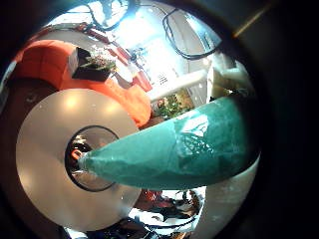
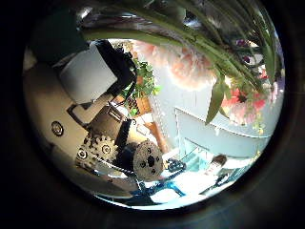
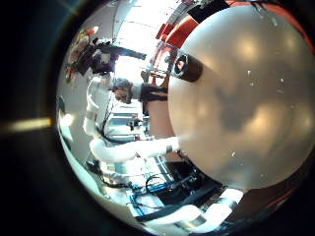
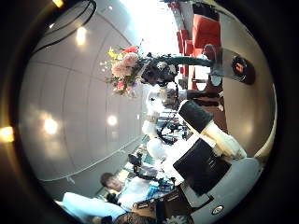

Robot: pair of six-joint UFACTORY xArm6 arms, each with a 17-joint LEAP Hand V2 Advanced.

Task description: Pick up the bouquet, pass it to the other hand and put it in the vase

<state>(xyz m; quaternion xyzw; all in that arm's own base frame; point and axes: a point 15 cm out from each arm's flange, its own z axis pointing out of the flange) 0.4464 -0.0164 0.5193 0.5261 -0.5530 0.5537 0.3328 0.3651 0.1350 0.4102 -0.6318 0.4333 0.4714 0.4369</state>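
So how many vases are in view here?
1. The vase is small in both right palm views, so it is well away from that palm; the bouquet held in the left hand points its tip at the opening. Others may lie outside these views.

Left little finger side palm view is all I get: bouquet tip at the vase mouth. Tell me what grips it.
Observer: The right thumb side view shows the left hand round the bouquet wrap, just behind the flowers.
Operator: Now place the right hand.
Observer: The vase is small in its little finger side view, so that palm is well away from the vase.
Operator: Report the flowers.
Observer: In the left thumb side view they loom close to the left palm.
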